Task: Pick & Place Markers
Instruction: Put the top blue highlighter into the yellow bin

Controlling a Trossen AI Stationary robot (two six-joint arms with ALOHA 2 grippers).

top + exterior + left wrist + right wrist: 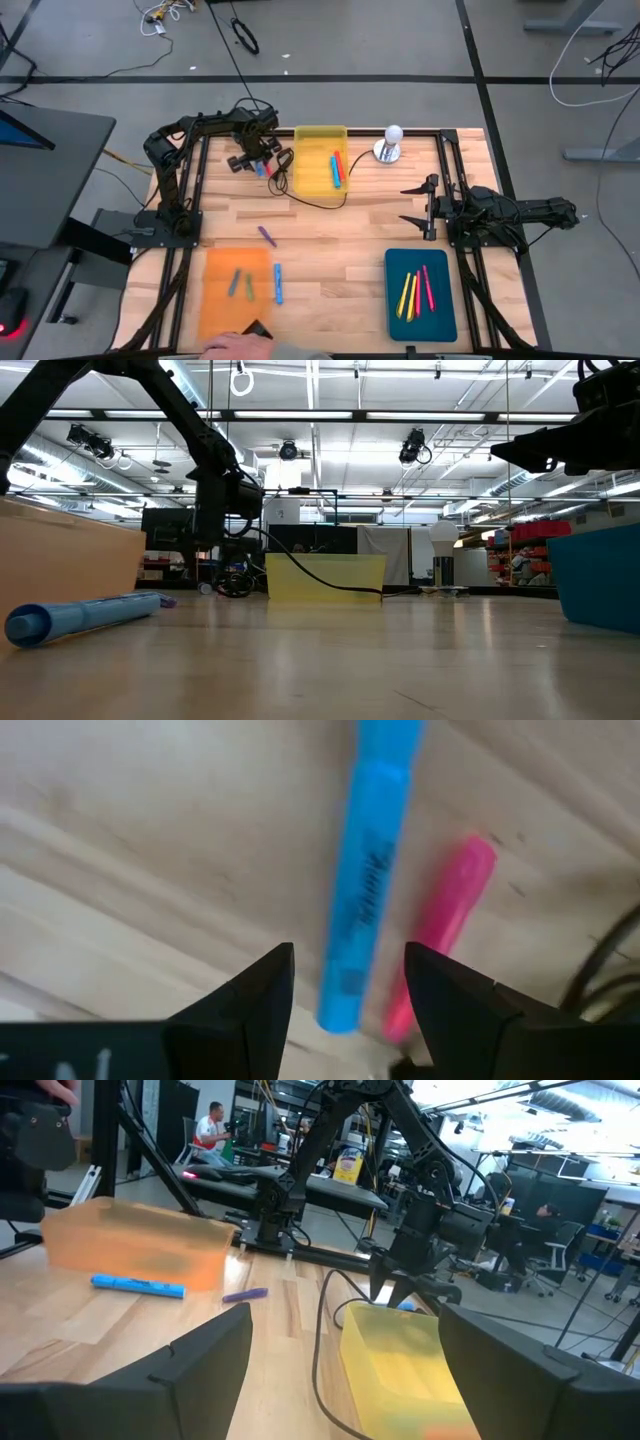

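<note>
We see the left claw (262, 166) just beside the yellow tray (320, 158), its jaws apart and straddling a blue marker (365, 880) that lies on the bench (340, 240) beside a pink marker (445, 925); nothing is gripped yet. The right claw (418, 204) waits wide open and empty, farther from that tray. We judge the sorting partly done: markers already lie in the yellow, orange (235, 290) and teal (420, 293) trays, while a purple marker (266, 236) and another blue one (278, 283) remain loose
</note>
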